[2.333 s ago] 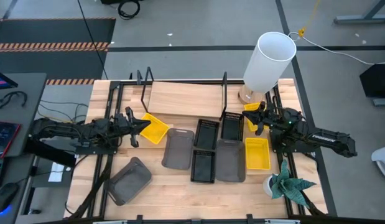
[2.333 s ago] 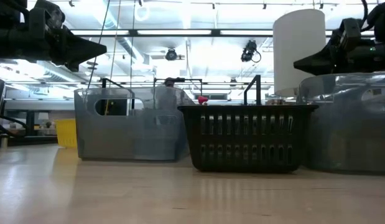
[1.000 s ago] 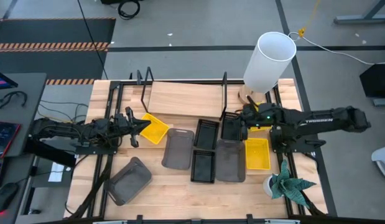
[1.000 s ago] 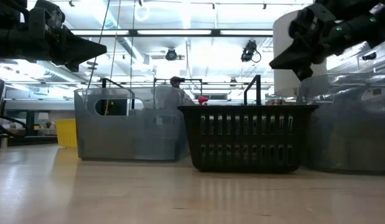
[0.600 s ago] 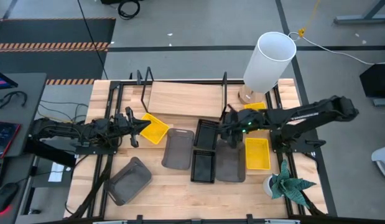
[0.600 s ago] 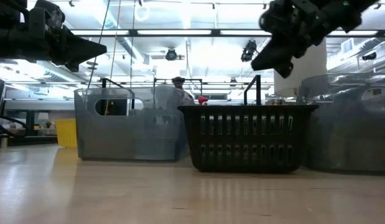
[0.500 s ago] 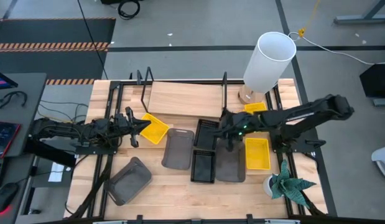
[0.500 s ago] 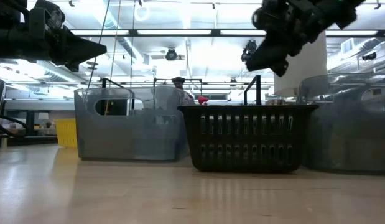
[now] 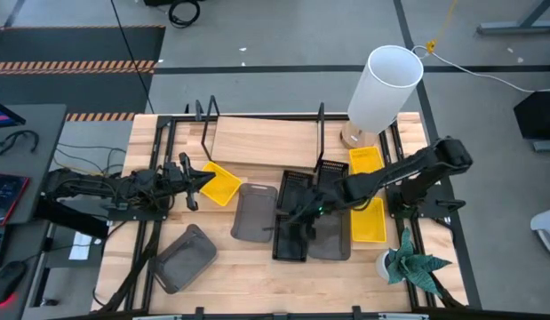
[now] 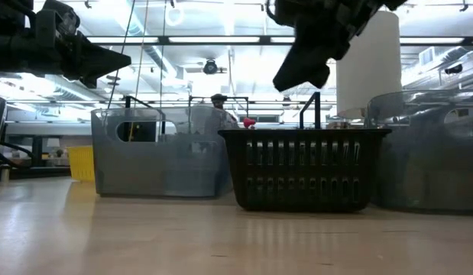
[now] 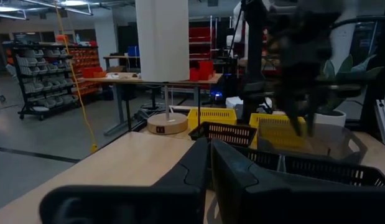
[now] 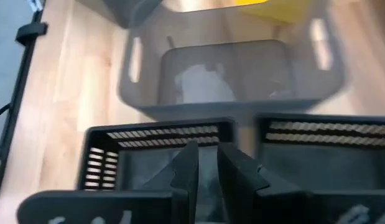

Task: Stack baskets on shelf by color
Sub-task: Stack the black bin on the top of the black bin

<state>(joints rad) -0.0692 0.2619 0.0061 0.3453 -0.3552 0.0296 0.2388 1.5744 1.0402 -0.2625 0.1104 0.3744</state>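
Observation:
My right gripper (image 9: pixel 290 216) hangs part open and empty above the two black slotted baskets in the table's middle, over the near one (image 9: pixel 290 240) and by the far one (image 9: pixel 296 190); its wrist view shows the fingers (image 12: pixel 208 165) over a black rim (image 12: pixel 158 132). A third black basket (image 9: pixel 331 178) stands beside them. Grey baskets (image 9: pixel 254 212) (image 9: pixel 328 231) (image 9: pixel 184 258) and yellow ones (image 9: pixel 219 184) (image 9: pixel 364 160) (image 9: pixel 367 219) rest on their bottoms. The shelf (image 9: pixel 261 140) stands at the far edge. My left gripper (image 9: pixel 200 180) is shut and raised by the left yellow basket.
A tall white cylinder (image 9: pixel 384 87) stands on a round base at the far right, next to the shelf. A small potted plant (image 9: pixel 408 264) stands at the near right corner. Black frame rails (image 9: pixel 150 231) run along the table's left and right sides.
My right gripper has swung from beside the far-right black basket toward the table's left and near edges. It now hangs over the two middle black baskets, clear above them. No basket has moved.

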